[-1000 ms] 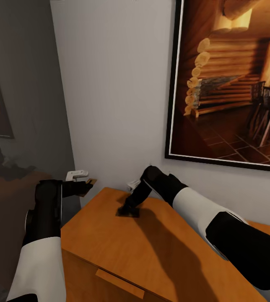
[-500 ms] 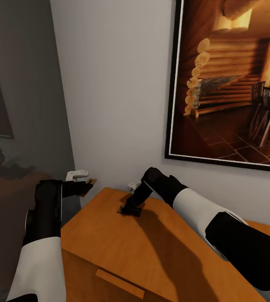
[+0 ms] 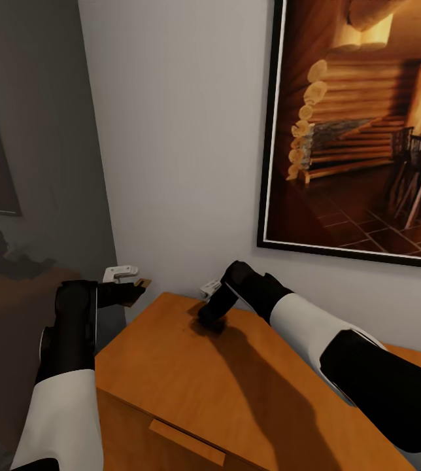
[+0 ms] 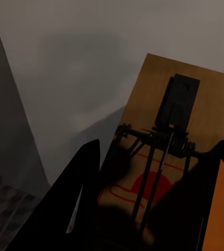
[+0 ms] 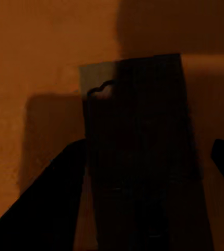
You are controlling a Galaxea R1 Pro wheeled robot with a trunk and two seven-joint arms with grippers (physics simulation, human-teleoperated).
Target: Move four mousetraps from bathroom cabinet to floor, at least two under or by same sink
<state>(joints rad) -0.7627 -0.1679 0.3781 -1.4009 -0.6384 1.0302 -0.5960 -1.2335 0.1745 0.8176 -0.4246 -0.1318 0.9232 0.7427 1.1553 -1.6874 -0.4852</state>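
My left gripper hangs just off the left end of an orange wooden cabinet and is shut on a mousetrap. That mousetrap is a tan slab with a dark wire spring and a red mark, and its tan tip pokes out in the head view. Over the cabinet's back left corner, my right gripper points down and is open around another mousetrap. This one looks dark and casts a shadow on the wood below. The sink is out of view.
The orange wooden cabinet stands right in front of me against a white wall, with a drawer pull on its front. A large framed log-cabin picture hangs above it. To the left lies a dim grey area.
The right gripper has risen slightly off the cabinet top, and the dark mousetrap that lay flat under it is now tucked up against the gripper. The left arm has not moved.
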